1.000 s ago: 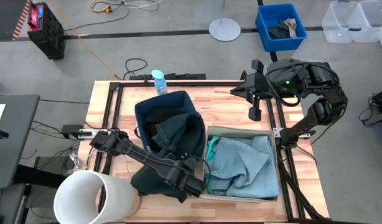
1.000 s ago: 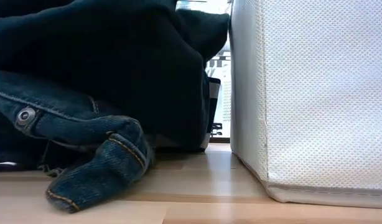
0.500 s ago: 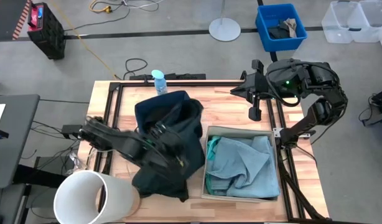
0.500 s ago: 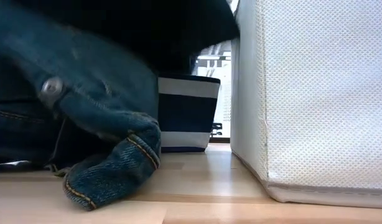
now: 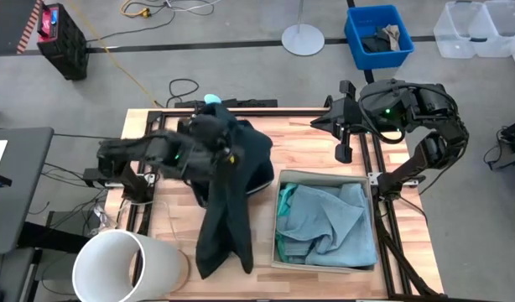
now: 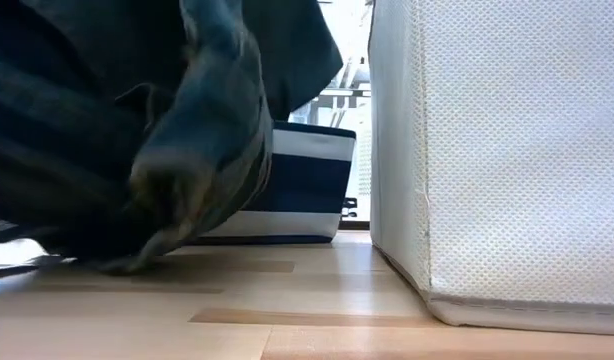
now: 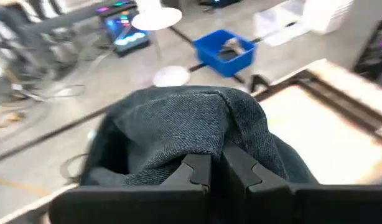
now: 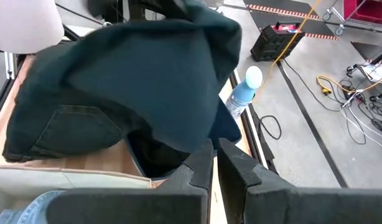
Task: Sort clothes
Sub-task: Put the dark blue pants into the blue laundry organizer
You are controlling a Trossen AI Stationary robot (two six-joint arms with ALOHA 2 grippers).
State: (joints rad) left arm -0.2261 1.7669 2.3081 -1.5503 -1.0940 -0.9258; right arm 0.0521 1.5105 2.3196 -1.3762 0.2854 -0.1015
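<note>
- Left gripper (image 5: pixel 214 134) fingers clamped on dark navy jeans (image 5: pixel 224 201), held over the navy bin (image 6: pixel 305 185), legs trailing on the worktop (image 5: pixel 169 243).
- Next, you lower them in.
- Right gripper (image 5: pixel 344 153) parked, fingers together.

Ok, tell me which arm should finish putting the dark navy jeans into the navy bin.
Left. The left gripper is shut on the dark navy jeans, holding them up over the navy bin. The right gripper is parked at the table's far right edge, shut and holding nothing.
</note>
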